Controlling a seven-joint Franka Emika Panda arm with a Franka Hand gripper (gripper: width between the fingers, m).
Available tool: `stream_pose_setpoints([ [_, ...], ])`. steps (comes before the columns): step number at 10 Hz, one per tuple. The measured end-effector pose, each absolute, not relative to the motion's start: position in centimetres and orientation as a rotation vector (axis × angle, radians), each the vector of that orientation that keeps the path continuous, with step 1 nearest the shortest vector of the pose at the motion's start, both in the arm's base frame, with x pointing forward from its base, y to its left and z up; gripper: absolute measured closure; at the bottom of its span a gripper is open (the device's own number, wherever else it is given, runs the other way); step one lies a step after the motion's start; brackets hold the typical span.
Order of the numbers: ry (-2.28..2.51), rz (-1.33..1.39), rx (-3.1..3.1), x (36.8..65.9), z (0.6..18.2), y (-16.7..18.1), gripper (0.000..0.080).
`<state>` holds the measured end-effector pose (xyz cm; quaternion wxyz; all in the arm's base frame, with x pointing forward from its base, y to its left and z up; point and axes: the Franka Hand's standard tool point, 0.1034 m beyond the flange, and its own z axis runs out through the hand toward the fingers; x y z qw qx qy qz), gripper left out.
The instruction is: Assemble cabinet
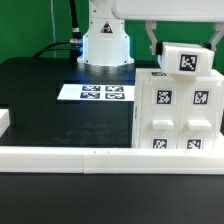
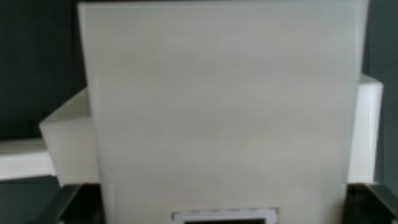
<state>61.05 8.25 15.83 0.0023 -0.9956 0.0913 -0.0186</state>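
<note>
The cabinet body (image 1: 175, 115) is a large white box with several black-and-white tags on its front, standing at the exterior view's right. A smaller white panel (image 1: 186, 60) with one tag sits slightly tilted just above its top. My gripper (image 1: 185, 45) comes down from above with one finger on each side of this panel. In the wrist view the panel (image 2: 214, 100) fills the space between my dark fingers (image 2: 64, 205), which press against its two sides. Whether the panel touches the body's top is hidden.
The marker board (image 1: 100, 92) lies flat on the black table in front of the robot base (image 1: 105, 45). A long low white rail (image 1: 70, 156) runs across the table, right in front of the cabinet body.
</note>
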Motion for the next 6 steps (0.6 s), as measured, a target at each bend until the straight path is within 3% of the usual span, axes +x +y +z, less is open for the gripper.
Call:
stream_pose_setpoints([
  [6,1.09,-0.073,-2.895,60.67,15.74,8.88,0.0238],
])
